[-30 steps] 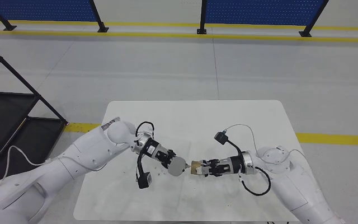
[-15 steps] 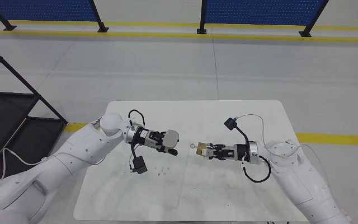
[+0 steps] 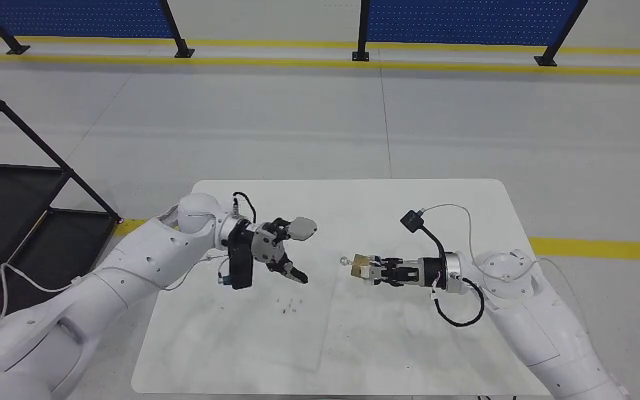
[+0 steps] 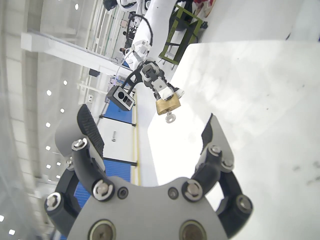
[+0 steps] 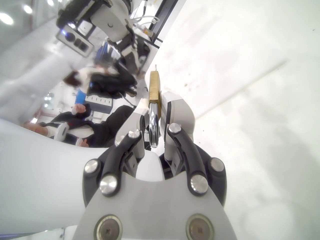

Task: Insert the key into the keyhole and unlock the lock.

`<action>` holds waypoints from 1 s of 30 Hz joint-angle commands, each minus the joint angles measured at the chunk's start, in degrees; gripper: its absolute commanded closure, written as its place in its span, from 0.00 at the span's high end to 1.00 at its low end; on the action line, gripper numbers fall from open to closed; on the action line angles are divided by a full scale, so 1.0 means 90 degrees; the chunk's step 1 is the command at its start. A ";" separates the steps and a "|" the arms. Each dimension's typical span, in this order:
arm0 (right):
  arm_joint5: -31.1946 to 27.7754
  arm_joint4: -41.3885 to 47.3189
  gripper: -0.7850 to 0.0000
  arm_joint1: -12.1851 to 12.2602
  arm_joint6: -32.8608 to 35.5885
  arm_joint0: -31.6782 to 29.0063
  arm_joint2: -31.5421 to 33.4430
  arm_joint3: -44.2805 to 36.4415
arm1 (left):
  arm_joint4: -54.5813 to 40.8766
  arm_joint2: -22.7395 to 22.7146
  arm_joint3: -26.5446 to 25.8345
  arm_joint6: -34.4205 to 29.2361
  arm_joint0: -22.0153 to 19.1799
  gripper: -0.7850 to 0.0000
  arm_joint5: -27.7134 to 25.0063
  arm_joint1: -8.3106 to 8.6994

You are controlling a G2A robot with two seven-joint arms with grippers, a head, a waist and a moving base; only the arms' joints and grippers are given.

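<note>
A brass padlock [image 3: 357, 266] hangs well above the white table [image 3: 420, 210], near its middle. My right gripper [image 3: 368, 269] is shut on the lock's steel shackle [image 5: 153, 123], with the brass body [image 5: 154, 86] sticking out past the fingertips. A small silver key [image 4: 170, 118] sits in the keyhole at the lock's free end [image 3: 344, 262]. My left gripper [image 3: 298, 252] stands open a short way left of the key, touching nothing. In the left wrist view its fingers [image 4: 90, 131] spread wide, facing the padlock [image 4: 168, 104] and the right gripper [image 4: 163, 91].
A few dark specks [image 3: 290, 303] mark the table in front of the left gripper. A black rack [image 3: 40, 220] stands on the floor off the table's left side. Blue barriers [image 3: 450, 20] line the far back.
The two grippers met at the padlock a second ago. The left gripper has since drawn back left. The right gripper carried the padlock slightly farther back.
</note>
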 commanded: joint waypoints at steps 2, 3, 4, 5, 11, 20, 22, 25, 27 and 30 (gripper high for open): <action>0.0000 0.0000 0.00 0.0000 0.0000 0.0000 0.0000 0.0000 | -0.0581 0.0139 0.0146 -0.0291 0.0030 1.00 -0.0998 -0.0073; 0.0000 0.0000 0.00 0.0000 0.0000 0.0000 0.0000 0.0000 | -0.0636 0.0231 0.0105 -0.0506 -0.0028 1.00 -0.1213 -0.0094; 0.0000 0.0000 0.00 0.0000 0.0000 0.0000 0.0000 0.0000 | -0.0835 0.0296 0.0164 -0.0679 -0.0037 1.00 -0.1387 -0.0110; 0.0000 0.0000 0.00 0.0000 0.0000 0.0000 0.0000 0.0000 | -0.1021 0.0406 0.0191 -0.0985 -0.0052 1.00 -0.1693 -0.0128; 0.0000 0.0000 0.00 0.0000 0.0000 0.0000 0.0000 0.0000 | -0.2462 0.0615 0.0378 -0.2030 -0.0116 1.00 -0.2737 -0.0219; 0.0000 0.0000 0.00 0.0000 0.0000 0.0000 0.0000 0.0000 | -0.2636 0.0616 0.0334 -0.2073 -0.0045 1.00 -0.2779 -0.0225; 0.0000 0.0000 0.00 0.0000 0.0000 0.0000 0.0000 0.0000 | -0.3182 0.0560 0.0121 -0.2279 0.0030 1.00 -0.2986 -0.0221; 0.0000 0.0000 0.00 0.0000 0.0000 0.0000 0.0000 0.0000 | -0.4102 0.0564 -0.0045 -0.3054 0.0083 1.00 -0.3762 -0.0166; 0.0000 0.0000 0.00 0.0000 0.0000 0.0000 0.0000 0.0000 | -0.4821 0.0500 -0.0006 -0.3593 0.0087 1.00 -0.4300 -0.0134; 0.0000 0.0000 0.00 0.0000 0.0000 0.0000 0.0000 0.0000 | -0.5664 0.0765 -0.0029 -0.3987 0.0141 1.00 -0.4450 -0.0102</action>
